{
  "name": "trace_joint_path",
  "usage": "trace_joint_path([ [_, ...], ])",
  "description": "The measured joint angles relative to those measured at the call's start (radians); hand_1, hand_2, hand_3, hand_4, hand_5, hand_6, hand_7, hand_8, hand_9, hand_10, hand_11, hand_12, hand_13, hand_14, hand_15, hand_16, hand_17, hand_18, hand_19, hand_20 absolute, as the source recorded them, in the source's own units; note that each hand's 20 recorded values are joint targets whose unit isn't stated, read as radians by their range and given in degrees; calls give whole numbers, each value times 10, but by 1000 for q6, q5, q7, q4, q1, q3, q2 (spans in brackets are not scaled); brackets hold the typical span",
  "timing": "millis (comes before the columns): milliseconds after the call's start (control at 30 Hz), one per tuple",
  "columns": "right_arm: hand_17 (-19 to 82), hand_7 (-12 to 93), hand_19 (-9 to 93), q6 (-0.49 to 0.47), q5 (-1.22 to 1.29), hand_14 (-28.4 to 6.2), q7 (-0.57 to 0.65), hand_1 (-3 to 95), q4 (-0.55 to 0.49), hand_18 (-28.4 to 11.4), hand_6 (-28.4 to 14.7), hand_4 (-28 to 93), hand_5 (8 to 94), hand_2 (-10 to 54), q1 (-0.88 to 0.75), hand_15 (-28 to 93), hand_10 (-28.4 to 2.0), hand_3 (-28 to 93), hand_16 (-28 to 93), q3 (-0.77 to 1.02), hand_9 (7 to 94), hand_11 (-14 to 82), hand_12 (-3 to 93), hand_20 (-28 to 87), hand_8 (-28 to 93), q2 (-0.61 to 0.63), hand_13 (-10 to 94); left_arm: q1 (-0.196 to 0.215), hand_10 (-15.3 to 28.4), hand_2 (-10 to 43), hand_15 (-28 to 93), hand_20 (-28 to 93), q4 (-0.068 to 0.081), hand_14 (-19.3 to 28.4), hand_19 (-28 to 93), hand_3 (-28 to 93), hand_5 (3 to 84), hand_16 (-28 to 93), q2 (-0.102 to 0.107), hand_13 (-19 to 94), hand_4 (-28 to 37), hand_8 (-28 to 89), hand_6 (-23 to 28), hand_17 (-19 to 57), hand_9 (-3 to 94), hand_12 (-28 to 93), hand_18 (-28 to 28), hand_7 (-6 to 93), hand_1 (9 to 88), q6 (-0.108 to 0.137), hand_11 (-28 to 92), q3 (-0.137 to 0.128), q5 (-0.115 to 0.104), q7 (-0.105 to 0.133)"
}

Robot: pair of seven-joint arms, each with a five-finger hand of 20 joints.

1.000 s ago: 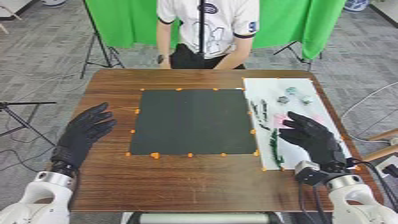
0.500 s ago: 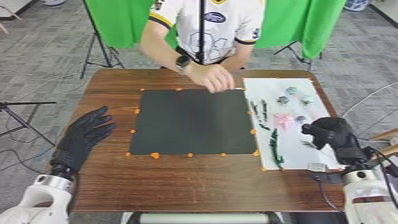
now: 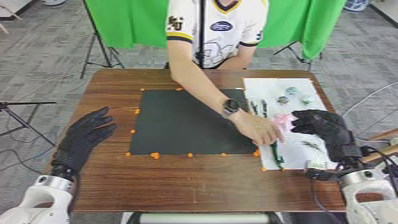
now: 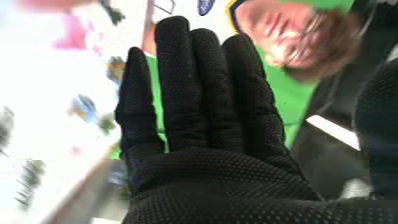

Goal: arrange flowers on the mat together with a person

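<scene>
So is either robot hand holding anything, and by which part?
No, nothing: the left hand and right hand are both open and empty. Whether the person's hand grips anything can't be told.

This looks like a lab: beyond the left robot hand (image 3: 83,134) hangs a green curtain (image 3: 133,25); outward from that hand, a tripod (image 3: 31,103) stands on grey flooring (image 3: 44,55).

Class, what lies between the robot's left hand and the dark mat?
The head view shows brown tabletop between the left hand and the dark mat, plus orange spots beside it.
</scene>
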Motion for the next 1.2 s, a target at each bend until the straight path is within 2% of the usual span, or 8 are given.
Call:
trace_joint_path([
  [167, 169, 290, 529, 1, 102, -123, 19, 154, 9, -208, -37, -283, 515, -26, 13, 438, -150, 787, 195, -8, 545, 245, 237, 256, -141, -10, 487, -1, 114, -41, 392, 95, 0, 138, 504, 690, 322, -18, 0, 269, -241, -121, 26, -59, 290, 175, 204, 244, 270, 3, 277, 0, -1, 0],
  [633, 164, 284, 531, -15, 132, -124, 27, 154, 17, -210, -39, -283, 513, -19, 27, 441, -152, 790, 200, -7, 543, 245, 239, 258, -135, -53, 487, 15, 114, -40, 393, 96, -5, 139, 505, 690, 324, -19, 0, 269, -241, -120, 27, -60, 291, 175, 204, 243, 271, 4, 277, -6, -2, 7],
  [867, 163, 284, 532, -30, 375, -123, 2, 154, 18, -210, -39, -283, 511, -21, 32, 449, -153, 799, 201, -9, 543, 246, 241, 261, -134, -65, 487, 16, 114, -38, 394, 96, -5, 138, 505, 690, 325, -19, 0, 271, -242, -120, 28, -60, 292, 175, 203, 242, 272, 4, 279, -9, -2, 7],
  [1000, 163, 283, 531, -27, 323, -124, -2, 159, 20, -211, -39, -283, 511, -21, 40, 451, -153, 799, 200, -13, 542, 245, 240, 261, -135, -67, 487, 16, 114, -39, 394, 96, -5, 139, 505, 691, 325, -20, -1, 271, -242, -120, 27, -60, 292, 175, 203, 242, 271, 4, 280, -11, -2, 6],
  [1200, 163, 300, 531, 25, 219, -113, 0, 191, 18, -207, -33, -282, 507, -62, 41, 456, -144, 802, 200, -12, 542, 255, 240, 261, -138, -67, 489, 15, 114, -39, 396, 96, -5, 139, 505, 691, 325, -20, -3, 271, -242, -119, 27, -60, 293, 175, 203, 242, 271, 4, 280, -14, -2, 5],
])
